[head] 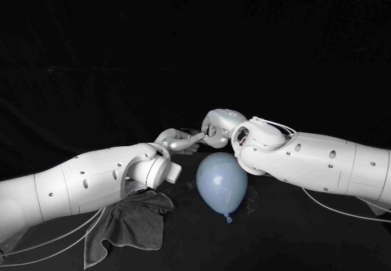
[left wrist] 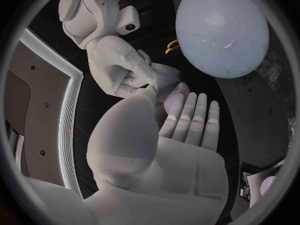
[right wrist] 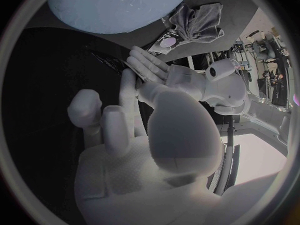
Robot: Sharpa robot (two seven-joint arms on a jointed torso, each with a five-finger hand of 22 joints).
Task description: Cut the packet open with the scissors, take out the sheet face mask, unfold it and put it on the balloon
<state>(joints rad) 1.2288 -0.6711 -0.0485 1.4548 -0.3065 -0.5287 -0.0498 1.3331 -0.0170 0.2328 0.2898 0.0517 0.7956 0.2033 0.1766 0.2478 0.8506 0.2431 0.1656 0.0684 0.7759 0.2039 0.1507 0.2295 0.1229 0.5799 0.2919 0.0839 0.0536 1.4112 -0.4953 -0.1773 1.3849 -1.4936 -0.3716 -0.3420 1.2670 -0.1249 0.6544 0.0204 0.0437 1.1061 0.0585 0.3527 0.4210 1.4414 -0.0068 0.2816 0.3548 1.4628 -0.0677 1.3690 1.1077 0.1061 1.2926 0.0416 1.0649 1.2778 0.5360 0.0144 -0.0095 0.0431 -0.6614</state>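
You have nothing to read here: no lettering, number, brand or sign is legible on anything.

The left hand [head: 178, 139] and right hand [head: 220, 126] mostly hide, perhaps, the packet [left wrist: 167, 75].

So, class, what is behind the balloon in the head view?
The left robot hand and right robot hand meet there. What lies between them is covered; the left wrist view shows something pale.
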